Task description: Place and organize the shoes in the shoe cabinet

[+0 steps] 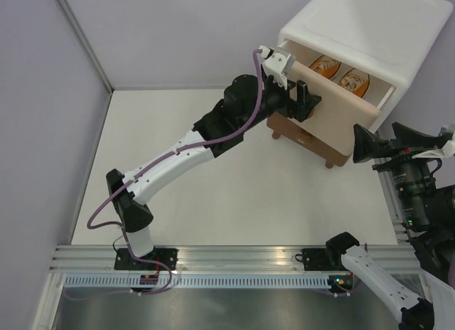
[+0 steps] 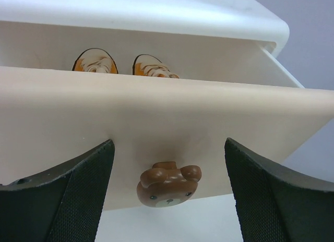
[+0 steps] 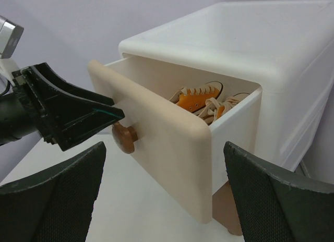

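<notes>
The white shoe cabinet (image 1: 370, 24) stands at the back right, its beige upper drawer (image 1: 334, 124) pulled out. Two orange shoes (image 1: 341, 74) with white laces lie side by side inside it; the left wrist view shows their tips (image 2: 95, 62) over the drawer front. My left gripper (image 1: 307, 102) is open in front of the drawer. The brown bear-head knob (image 2: 168, 184) sits between its fingers (image 2: 78, 200), touching neither. My right gripper (image 3: 164, 200) is open and holds nothing. It hangs off the drawer's right corner (image 3: 156, 143) and faces the shoes (image 3: 198, 98).
The brown lower drawer (image 1: 313, 141) sits pushed in beneath the open one, above short feet. Lavender walls close the left and back sides. A metal rail (image 1: 234, 259) with both arm bases runs along the near edge. The white tabletop (image 1: 234, 181) lies between the rail and the cabinet.
</notes>
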`<action>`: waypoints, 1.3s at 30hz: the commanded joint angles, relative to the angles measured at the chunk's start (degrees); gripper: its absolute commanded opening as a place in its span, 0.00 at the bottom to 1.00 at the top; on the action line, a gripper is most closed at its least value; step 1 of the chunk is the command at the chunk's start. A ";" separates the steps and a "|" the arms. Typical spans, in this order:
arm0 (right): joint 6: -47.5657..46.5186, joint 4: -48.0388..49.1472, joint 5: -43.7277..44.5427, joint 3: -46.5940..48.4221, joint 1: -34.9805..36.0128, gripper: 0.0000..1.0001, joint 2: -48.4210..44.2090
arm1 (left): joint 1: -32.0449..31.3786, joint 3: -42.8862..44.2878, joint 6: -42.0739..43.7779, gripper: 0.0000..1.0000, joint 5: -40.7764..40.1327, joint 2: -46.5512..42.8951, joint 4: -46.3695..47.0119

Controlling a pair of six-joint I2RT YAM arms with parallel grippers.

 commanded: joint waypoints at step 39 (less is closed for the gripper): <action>6.04 -0.70 11.16 -5.10 0.19 0.97 1.74 | -0.13 8.80 7.99 1.00 -7.70 23.64 34.09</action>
